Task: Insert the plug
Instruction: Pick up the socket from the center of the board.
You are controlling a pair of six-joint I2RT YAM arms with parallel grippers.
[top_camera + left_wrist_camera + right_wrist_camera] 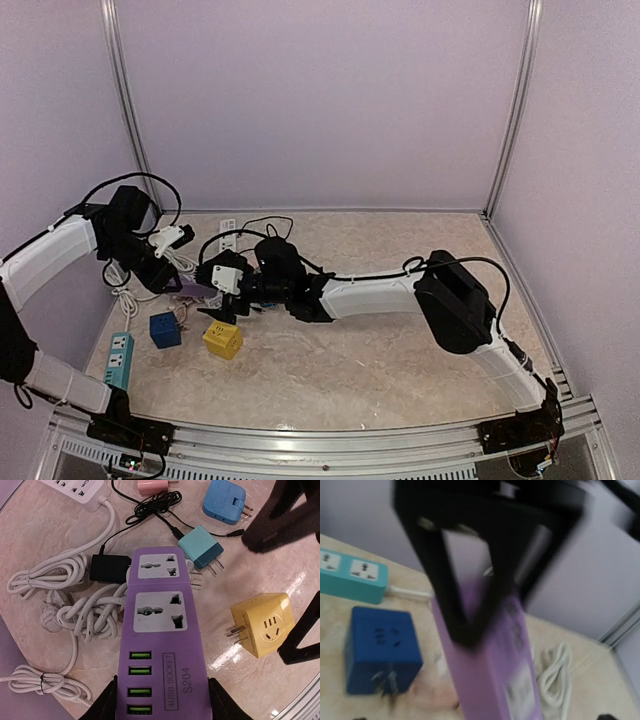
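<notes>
Purple power strip (161,630) gripped at its USB end by my left pincer (162,705), sockets up to brace for insertion; teal plug (200,547) lies loose on the worktop (260,690) just beside its far end; right pincer (220,295) blurred, open and empty.

Tool (470,625): showing as a black, heavily blurred frame, its tip hanging over the strip; finger spacing is not reading clearly.
Purple power strip (490,680): running from mid-frame to the bottom edge.
Blue cube adapter (380,645): sitting on the worktop (335,630) just left of the strip, prongs pointing nearward.
Teal power strip (350,572): lying beyond the cube, sockets facing up.
White cable (555,675): coiling right of the purple strip.
</notes>
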